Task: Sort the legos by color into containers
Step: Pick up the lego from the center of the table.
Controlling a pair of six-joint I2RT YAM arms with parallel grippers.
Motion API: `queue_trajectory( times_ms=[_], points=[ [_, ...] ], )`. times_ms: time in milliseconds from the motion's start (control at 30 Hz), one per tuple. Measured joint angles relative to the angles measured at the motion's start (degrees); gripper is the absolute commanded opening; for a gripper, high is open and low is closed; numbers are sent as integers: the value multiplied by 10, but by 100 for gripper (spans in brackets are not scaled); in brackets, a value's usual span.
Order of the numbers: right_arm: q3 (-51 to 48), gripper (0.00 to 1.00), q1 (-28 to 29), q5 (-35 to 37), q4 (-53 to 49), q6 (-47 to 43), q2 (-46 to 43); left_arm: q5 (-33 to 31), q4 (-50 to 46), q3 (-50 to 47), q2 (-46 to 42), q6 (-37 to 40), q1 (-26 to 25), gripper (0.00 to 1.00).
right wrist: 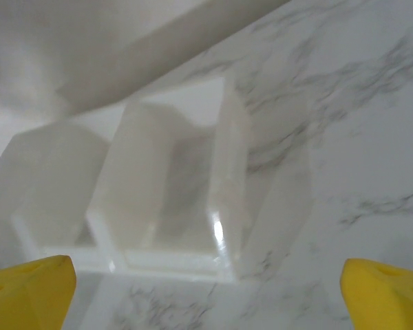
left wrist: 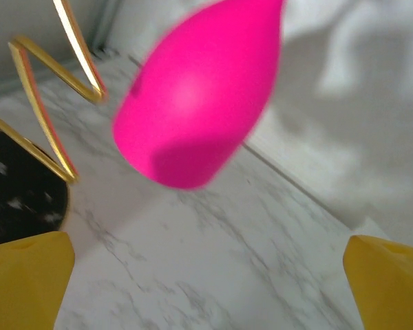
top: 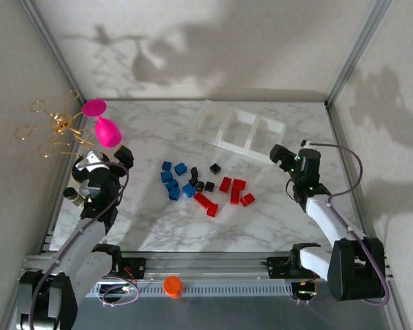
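The legos lie loose in the middle of the marble table: blue ones [top: 173, 180] on the left, black ones [top: 205, 180] in the centre, red ones [top: 230, 192] on the right. The containers, a clear three-compartment tray [top: 250, 135], stand at the back right. My right gripper [top: 281, 155] is open just in front of the tray's right end, with nothing between its yellow fingertips [right wrist: 27, 292]; the tray's wall [right wrist: 227, 172] is close ahead of it. My left gripper [top: 122, 155] is open at the table's left, its fingertips [left wrist: 24, 282] empty over bare marble.
A pink goblet [top: 107, 129] leans close in front of the left gripper, large in the left wrist view [left wrist: 193, 89]. A gold wire stand [top: 55, 130] sits beside it. An orange knob [top: 172, 285] rests on the front rail. Walls enclose the table.
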Motion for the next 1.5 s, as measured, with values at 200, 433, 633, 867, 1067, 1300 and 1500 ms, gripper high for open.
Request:
queue_trajectory(
  times_ms=[200, 433, 633, 867, 1067, 1300, 1500],
  points=[
    [59, 99, 74, -12, -100, -1, 30, 40, -88, 34, -5, -19, -74, 99],
    [129, 98, 182, 0, -194, -6, 97, 74, -155, 56, -4, -35, -157, 99],
    [200, 92, 263, 7, -243, -32, 190, 86, -162, 77, 31, -54, -227, 99],
    [290, 83, 324, 19, -273, -96, 313, 85, -156, 100, 96, -72, -268, 100],
    [351, 76, 327, 31, -282, -140, 395, 77, -146, 109, 128, -92, -269, 100],
    [402, 67, 327, 35, -283, -175, 461, 56, -142, 120, 140, -96, -270, 100],
    [430, 56, 327, 47, -283, -195, 492, 44, -142, 122, 149, -96, -270, 100]
  ],
)
